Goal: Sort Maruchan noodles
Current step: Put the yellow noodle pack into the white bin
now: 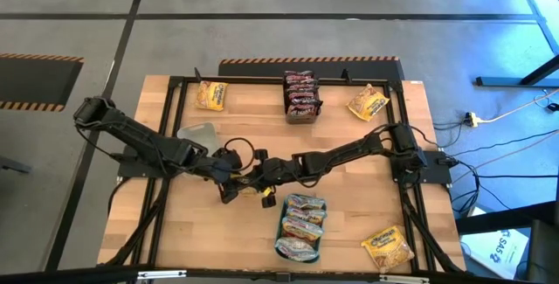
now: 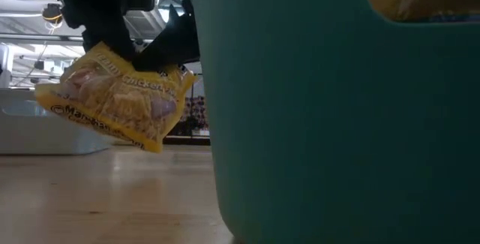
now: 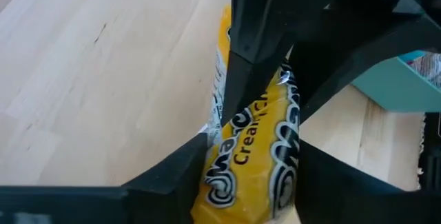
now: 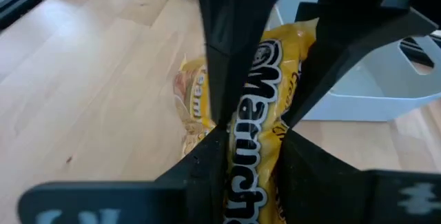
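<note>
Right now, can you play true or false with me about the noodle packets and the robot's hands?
1. Both grippers meet at one yellow packet lifted off the table. True.
2. The teal tray is empty. False: it holds pale packets.
3. The dark brown-red packets sit stacked at the table's far edge. True.
4. Every yellow packet is already in the clear tub. False: three lie loose near the corners.

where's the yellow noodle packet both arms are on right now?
High view: the yellow packet is near the table's middle, between the left claw and right claw, just above-left of the teal tray. Low view shows it lifted off the wood.
</note>
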Action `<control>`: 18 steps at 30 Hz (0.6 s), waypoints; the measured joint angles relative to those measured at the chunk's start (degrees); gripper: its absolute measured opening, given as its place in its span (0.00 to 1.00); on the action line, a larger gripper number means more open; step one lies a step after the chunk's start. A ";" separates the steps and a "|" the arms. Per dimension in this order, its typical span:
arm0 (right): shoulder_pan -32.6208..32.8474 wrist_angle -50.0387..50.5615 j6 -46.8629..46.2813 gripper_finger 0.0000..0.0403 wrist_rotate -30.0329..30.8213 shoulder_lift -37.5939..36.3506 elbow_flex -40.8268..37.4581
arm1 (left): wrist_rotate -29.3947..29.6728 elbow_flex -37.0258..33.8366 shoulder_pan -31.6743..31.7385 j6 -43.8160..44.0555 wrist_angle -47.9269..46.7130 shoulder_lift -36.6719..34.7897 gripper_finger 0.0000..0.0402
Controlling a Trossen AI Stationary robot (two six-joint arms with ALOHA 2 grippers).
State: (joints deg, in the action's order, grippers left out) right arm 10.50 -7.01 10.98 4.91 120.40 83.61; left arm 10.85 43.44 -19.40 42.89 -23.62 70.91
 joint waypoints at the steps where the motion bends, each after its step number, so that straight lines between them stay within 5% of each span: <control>1: 0.00 0.00 0.00 0.22 -0.07 0.00 0.00 | -0.02 0.00 0.00 -0.04 -0.09 0.00 0.41; 6: -0.02 -0.40 -0.12 0.25 0.01 0.00 0.00 | -0.09 0.00 -0.34 -0.26 0.01 0.00 0.29; 18: 0.00 9.75 -0.21 0.58 2.63 -5.44 0.07 | 1.98 0.51 -1.76 -1.78 -7.14 -2.82 0.19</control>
State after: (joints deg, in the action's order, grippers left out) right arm 10.50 2.75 10.78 7.54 114.96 83.68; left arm 12.83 43.95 -21.16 41.11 -30.76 68.10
